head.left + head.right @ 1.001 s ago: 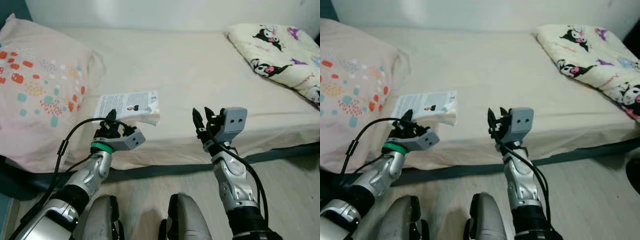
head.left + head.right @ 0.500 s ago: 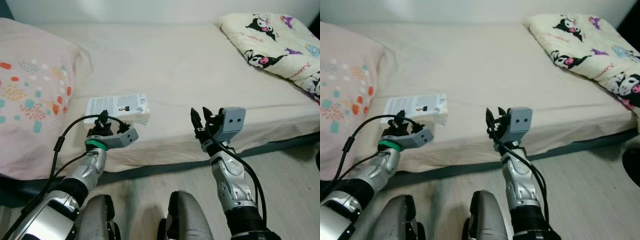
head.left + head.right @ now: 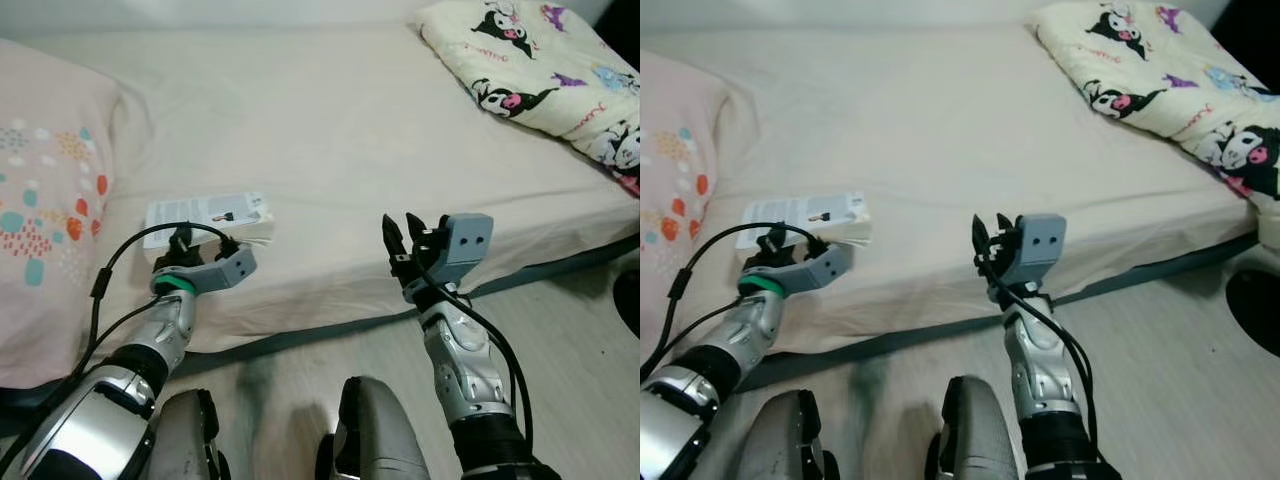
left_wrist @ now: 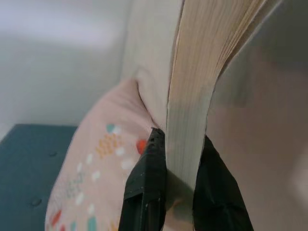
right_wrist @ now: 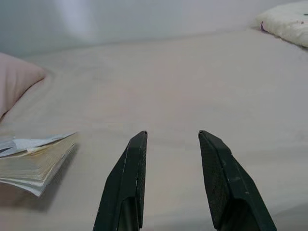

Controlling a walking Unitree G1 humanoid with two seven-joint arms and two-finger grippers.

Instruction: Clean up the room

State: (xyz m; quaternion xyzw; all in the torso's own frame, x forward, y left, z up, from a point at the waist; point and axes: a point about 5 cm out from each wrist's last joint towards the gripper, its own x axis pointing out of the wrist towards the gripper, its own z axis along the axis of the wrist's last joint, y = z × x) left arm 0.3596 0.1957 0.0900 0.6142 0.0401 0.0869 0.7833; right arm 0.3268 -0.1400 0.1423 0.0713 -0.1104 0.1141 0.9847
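The book (image 3: 207, 219) lies near the bed (image 3: 330, 140) edge beside the pillow (image 3: 45, 210); our left gripper (image 4: 179, 159) has now clamped its pages, ready to lift, while our right gripper (image 5: 173, 159) hovers open and empty.

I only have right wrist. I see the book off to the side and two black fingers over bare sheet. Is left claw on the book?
Observer: Yes. Left wrist view shows the left claw shut on the book, fingers pinching its page edge.
Operator: Book lifted?
Observer: It lies flat on the bed near the front edge, by head view.
Operator: What's next to it?
Observer: A pink pillow with coloured spots, on the robot's left.
Operator: Right claw state?
Observer: Right claw is open, holding nothing, raised before the bed's front edge.
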